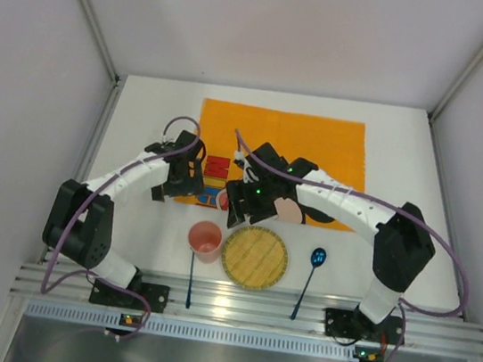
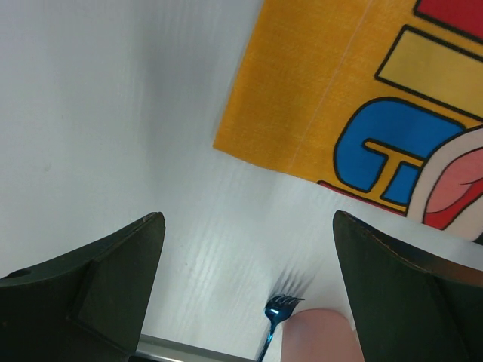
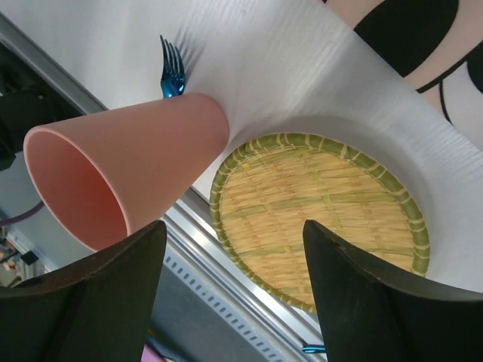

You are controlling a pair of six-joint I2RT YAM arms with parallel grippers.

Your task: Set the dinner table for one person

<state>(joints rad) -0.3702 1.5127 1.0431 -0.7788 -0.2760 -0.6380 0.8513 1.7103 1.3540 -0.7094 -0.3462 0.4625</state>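
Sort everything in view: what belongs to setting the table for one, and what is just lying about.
For the job: table, placemat, plate, cup, fork, spoon.
Lying about: nothing loose; only the rig's rail at the near edge.

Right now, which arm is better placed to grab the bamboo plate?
Right: the right gripper hovers open beside the bamboo plate; the left gripper is farther off, over the placemat's left edge.
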